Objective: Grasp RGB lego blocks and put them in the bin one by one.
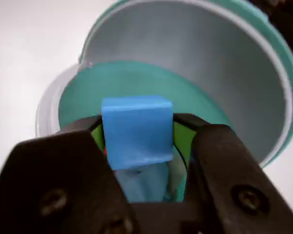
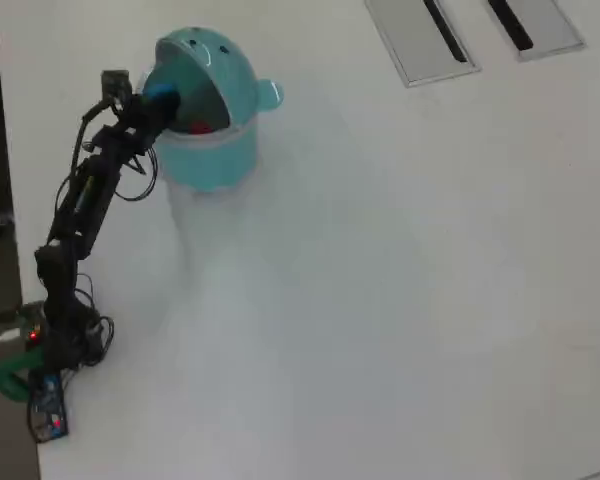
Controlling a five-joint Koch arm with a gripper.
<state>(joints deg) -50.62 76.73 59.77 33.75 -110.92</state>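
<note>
My gripper [image 1: 139, 131] is shut on the blue block [image 1: 136, 131], a smooth blue cube held between the two black jaws. It hangs at the open mouth of the light teal bin [image 1: 200, 63], just above the teal inner flap [image 1: 127, 80]. In the overhead view the gripper [image 2: 155, 100] and the blue block [image 2: 162, 97] are at the left side of the bin [image 2: 215, 165], under its raised domed lid. The red block [image 2: 202, 126] shows inside the bin. Green patches flank the blue block in the wrist view; I cannot tell whether they are the yellow-green block.
The arm's base [image 2: 50, 340] and a green clamp [image 2: 5, 378] sit at the table's left edge in the overhead view. Two grey panels with black slots [image 2: 420, 40] [image 2: 535, 25] lie at the top. White table [image 2: 380, 300] spreads to the right of the bin.
</note>
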